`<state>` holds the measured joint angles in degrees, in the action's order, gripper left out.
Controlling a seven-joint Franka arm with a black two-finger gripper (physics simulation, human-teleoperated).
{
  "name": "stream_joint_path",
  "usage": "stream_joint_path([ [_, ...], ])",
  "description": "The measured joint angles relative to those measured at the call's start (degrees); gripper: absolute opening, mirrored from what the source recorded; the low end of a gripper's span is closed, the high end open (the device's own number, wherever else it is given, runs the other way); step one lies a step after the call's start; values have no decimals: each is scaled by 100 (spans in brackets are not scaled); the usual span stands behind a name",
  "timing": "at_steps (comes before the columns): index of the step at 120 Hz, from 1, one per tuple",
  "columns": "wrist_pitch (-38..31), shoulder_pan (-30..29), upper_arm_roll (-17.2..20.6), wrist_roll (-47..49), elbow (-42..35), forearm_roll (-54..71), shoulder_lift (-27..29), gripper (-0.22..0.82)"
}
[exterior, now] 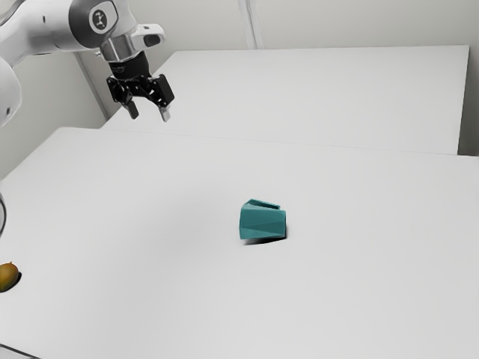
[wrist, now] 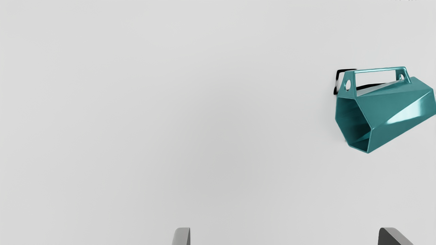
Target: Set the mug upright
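The pincer is being held wide, with its two fingers being spread well apart. It is being carried high by the arm, which is being extended from the exterior view's upper left, with the fingers being pointed downward. The surface is being faced by the wrist camera.

The mug is being supported by the surface on its side, well apart from the pincer. In the wrist view it is being seen ahead of one finger and off toward that finger's side, rather than between the two. Its open mouth is being turned partly toward the pincer, while its handle is being shown along the side farther from the fingers. Teal, faceted walls are being lit unevenly, and a dark shadow is being cast beside the mug.

Farther out, a small yellow-brown object is being cut off by the exterior view's left edge, with the surface being darkened just beside it. Behind the surface, a pale slab is being backed by a light wall.
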<state>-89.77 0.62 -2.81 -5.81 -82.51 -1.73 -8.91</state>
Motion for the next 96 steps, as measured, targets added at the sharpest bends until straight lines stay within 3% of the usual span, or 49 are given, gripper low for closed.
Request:
stream_joint_path([
  [36,1,-1,4,47,-87,-12,49,60],
  [60,-128,-6,17,54,-1111,-1018,492,60],
  [96,-1715,16,11,-652,-3119,-3666,523,60],
])
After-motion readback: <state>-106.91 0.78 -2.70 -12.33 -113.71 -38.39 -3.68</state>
